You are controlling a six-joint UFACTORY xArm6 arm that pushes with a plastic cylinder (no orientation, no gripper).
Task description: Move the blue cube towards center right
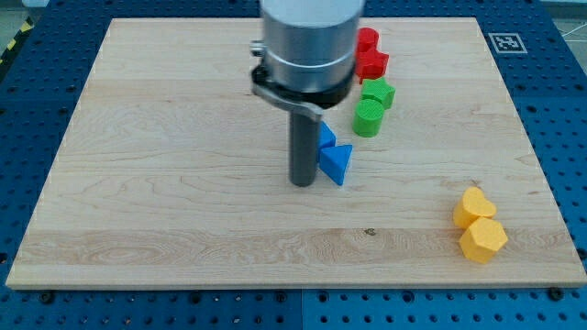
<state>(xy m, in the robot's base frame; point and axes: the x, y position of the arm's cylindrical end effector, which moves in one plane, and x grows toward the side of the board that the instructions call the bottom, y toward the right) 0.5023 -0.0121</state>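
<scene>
Blue cube (pixel 325 137), a small hard block with flat faces, probably moulded plastic, sits near the middle of the surface (pixel 165 183), mostly hidden behind the dark rod; only its right edge shows. My tip (pixel 303 184) rests just left of it and of the blue wedge-shaped block (pixel 336 162), which touches the cube's lower right. No gripper is fitted, so nothing is grasped; contact is by pushing only. The cube is judged light, rigid and apt to slide easily on the smooth pale wood grain, and to rotate if struck off-centre; a push on the middle of its left face suits. Beyond lie a green cylinder (pixel 369 118), a green star-like block (pixel 377 93) and two red blocks (pixel 371 52); two yellow blocks (pixel 478 225) lie nearer the front, at the right.
</scene>
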